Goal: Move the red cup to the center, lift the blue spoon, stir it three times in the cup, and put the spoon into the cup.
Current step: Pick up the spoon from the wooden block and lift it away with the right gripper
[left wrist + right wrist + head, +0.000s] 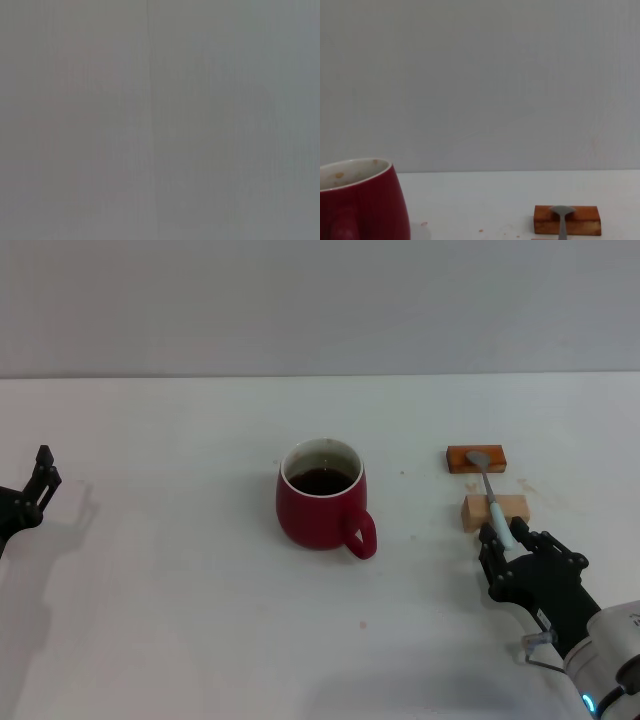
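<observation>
- The white table (180,620) carries everything in the head view, with a plain pale wall behind it.
- The red cup (320,502) stands upright near the middle of the table, dark liquid inside its white interior, its loop handle turned toward the robot and to its right. In the right wrist view only one side of the cup (362,202) shows.
- The right gripper (505,543) sits low over the table at the near right, well apart from the cup. Its dark fingers (490,540) lie on either side of the near end of the spoon handle; whether they press on it or merely flank it cannot be told.
- The left gripper (42,477) rests at the far left edge of the table, well away from everything; its jaws cannot be read. The left wrist view shows only a flat grey surface.
- A tan wooden block (494,511) lies just beyond the right gripper, under the spoon's handle.
- An orange-brown wooden block (476,458) lies beyond the tan one, under the spoon's bowl; it also shows in the right wrist view (585,221).
- The blue spoon (490,492) bridges the two blocks, to the right of the cup, grey bowl (562,212) on the far block, pale handle running back toward the right gripper.
- Bare table lies between cup and spoon.
</observation>
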